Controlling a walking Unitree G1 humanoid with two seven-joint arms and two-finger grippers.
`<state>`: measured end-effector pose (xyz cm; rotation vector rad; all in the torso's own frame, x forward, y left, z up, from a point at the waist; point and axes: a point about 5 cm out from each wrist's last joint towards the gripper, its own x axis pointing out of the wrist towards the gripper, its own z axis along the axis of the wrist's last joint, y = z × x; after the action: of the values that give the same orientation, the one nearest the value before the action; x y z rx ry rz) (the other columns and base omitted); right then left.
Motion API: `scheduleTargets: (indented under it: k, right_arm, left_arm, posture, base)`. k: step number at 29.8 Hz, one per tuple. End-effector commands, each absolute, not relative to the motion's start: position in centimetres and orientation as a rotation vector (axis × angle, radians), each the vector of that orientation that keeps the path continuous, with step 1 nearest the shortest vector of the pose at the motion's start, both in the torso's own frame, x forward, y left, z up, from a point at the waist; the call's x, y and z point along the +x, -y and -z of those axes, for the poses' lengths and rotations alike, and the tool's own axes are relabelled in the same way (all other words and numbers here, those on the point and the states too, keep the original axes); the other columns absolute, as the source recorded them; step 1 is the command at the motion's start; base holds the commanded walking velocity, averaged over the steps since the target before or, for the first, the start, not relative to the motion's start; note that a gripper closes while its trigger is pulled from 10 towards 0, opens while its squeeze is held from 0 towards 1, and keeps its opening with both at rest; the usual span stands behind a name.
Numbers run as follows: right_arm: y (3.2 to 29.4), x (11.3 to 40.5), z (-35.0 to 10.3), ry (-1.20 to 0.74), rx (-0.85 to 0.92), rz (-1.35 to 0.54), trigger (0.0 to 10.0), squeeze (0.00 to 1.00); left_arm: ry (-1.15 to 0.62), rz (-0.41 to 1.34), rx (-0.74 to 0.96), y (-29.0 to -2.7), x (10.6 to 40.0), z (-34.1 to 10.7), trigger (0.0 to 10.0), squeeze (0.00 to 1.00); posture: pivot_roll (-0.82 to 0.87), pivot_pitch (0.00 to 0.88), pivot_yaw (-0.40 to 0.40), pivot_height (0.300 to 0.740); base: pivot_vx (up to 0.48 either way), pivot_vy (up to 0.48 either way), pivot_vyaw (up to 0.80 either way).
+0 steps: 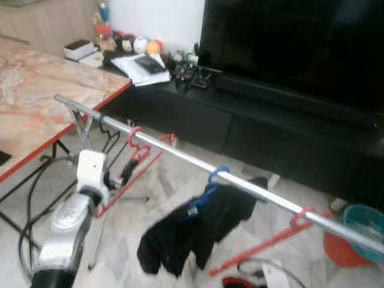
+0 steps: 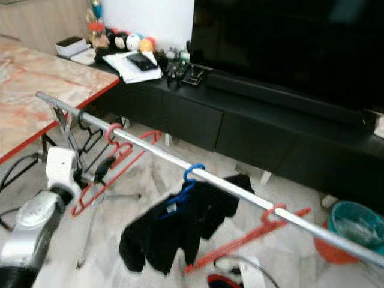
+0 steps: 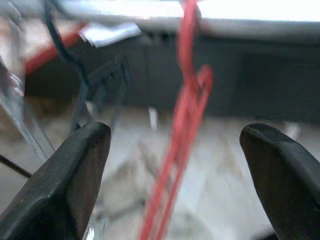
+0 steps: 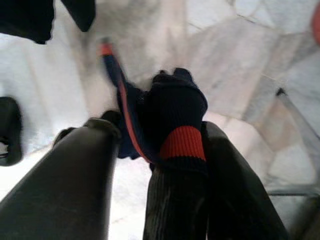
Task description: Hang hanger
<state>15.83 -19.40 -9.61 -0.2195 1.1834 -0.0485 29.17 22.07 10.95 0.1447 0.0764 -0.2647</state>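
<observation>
Red hanger [image 3: 187,107] on rail [image 1: 198,162], just ahead of open left gripper [image 3: 175,165].

Shiny metal rail [image 1: 180,153], red plastic hanger [image 1: 135,165], matt black cloth garment [image 1: 192,231], glossy marble floor [image 1: 180,180].

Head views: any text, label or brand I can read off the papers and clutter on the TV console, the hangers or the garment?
No text is readable.
Papers on the black console: print too blurred to read.
White box at the far end: no legible label.
Red hangers, blue hanger, black garment: no visible marking.
</observation>
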Motion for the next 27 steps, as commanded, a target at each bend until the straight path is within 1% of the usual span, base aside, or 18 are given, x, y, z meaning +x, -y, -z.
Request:
scheduleTargets:
  k: [1, 2, 3, 5, 7, 11, 15, 21, 27]
  right_arm:
    - [20.1, 15.7, 9.6, -1.188, -0.234, 0.059, 10.0, 0.0]
    - [20.1, 15.7, 9.6, -1.188, -0.235, 0.059, 10.0, 0.0]
    - [20.1, 15.6, 9.6, -1.19, -0.242, 0.053, 10.0, 0.0]
    - [20.1, 15.7, 9.6, -1.191, -0.244, 0.052, 10.0, 0.0]
    - [20.1, 15.7, 9.5, -1.189, -0.244, 0.05, 10.0, 0.0]
    - [20.1, 15.8, 9.5, -1.187, -0.244, 0.049, 10.0, 0.0]
    - [20.1, 15.8, 9.5, -1.187, -0.246, 0.047, 10.0, 0.0]
    - [20.2, 15.8, 9.5, -1.187, -0.254, 0.044, 10.0, 0.0]
    - [20.2, 15.8, 9.5, -1.187, -0.264, 0.037, 10.0, 0.0]
  left_arm:
    - [-0.091, 0.335, 0.158, -21.7, 29.0, -11.3, 10.0, 0.0]
    - [-0.103, 0.346, 0.168, -21.8, 28.9, -11.3, 10.0, 0.0]
    - [-0.14, 0.374, 0.223, -22.6, 28.9, -11.3, 10.0, 0.0]
    - [-0.147, 0.363, 0.248, -23.4, 29.3, -11.6, 10.0, 0.0]
    - [-0.154, 0.299, 0.304, -24.5, 30.5, -12.1, 10.0, 0.0]
    - [-0.153, 0.216, 0.343, -25.6, 31.9, -12.6, 10.0, 0.0]
    - [-0.166, 0.189, 0.3, -25.6, 32.9, -12.5, 10.0, 0.0]
    - [-0.217, 0.23, 0.247, -24.9, 33.8, -11.4, 10.0, 0.0]
    - [-0.257, 0.177, 0.23, -25.2, 34.7, -10.5, 10.0, 0.0]
  posture:
    - [0.08, 0.0, -0.055, 0.74]
    - [0.08, 0.0, -0.055, 0.74]
    - [0.08, 0.0, -0.055, 0.74]
    - [0.08, 0.0, -0.055, 0.74]
    - [0.09, 0.0, -0.055, 0.74]
    - [0.08, 0.0, -0.052, 0.74]
    - [0.08, 0.0, -0.048, 0.74]
    - [0.08, 0.0, -0.05, 0.74]
    - [0.06, 0.0, -0.048, 0.74]
  base:
    - [0.0, 0.0, 0.0]
    - [0.0, 0.0, 0.0]
    - [0.0, 0.0, 0.0]
    - [0.0, 0.0, 0.0]
    - [0.0, 0.0, 0.0]
    - [0.0, 0.0, 0.0]
    - [0.0, 0.0, 0.0]
    - [0.0, 0.0, 0.0]
    - [0.0, 0.0, 0.0]
